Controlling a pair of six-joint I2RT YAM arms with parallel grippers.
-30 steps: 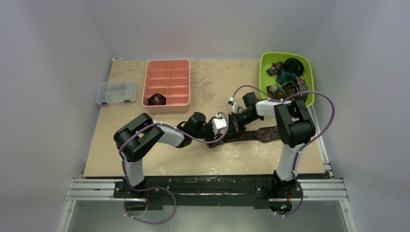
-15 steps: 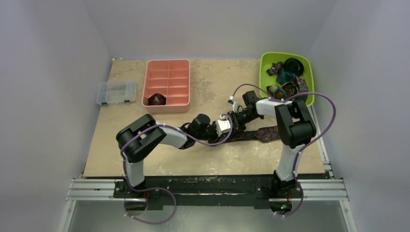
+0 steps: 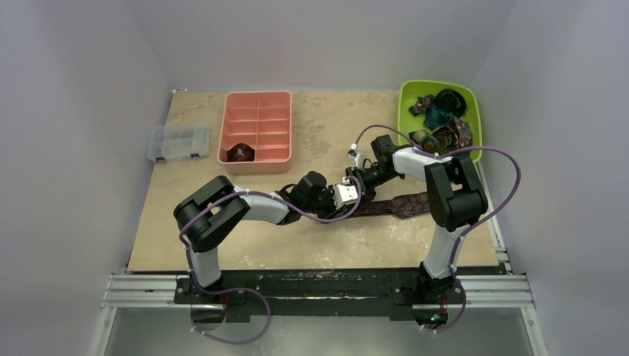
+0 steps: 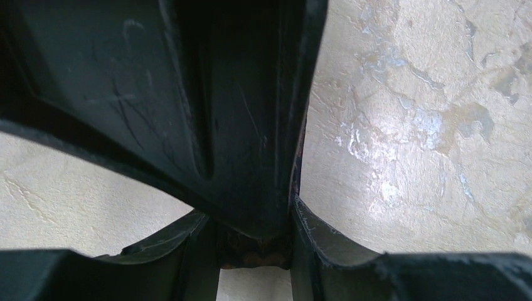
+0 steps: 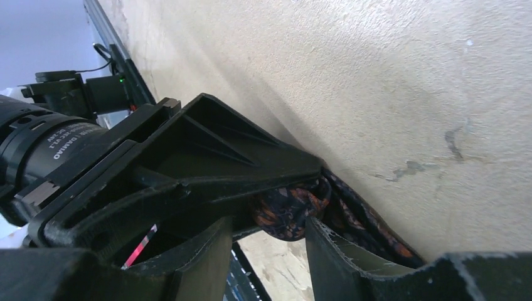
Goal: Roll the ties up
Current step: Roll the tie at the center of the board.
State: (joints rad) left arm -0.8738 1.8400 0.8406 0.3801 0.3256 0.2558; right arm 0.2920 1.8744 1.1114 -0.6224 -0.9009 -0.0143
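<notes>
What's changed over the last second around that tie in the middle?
The left gripper partly closed its jaws beside the right gripper, whose wrist eased slightly toward the far side. The right jaws now stand apart either side of the rolled end of the tie; whether the left grips it I cannot tell. The tie's flat tail, pink tray, green bin and clear box stayed put.

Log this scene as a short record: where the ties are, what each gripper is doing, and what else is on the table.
worked tie: coiled end at centre of table, tail flat, running right
left gripper: at the coil, grip unclear
right gripper: at the coil, jaws apart
pink tray: one rolled tie, near-left compartment
green bin: several ties
clear box: left of tray
</notes>
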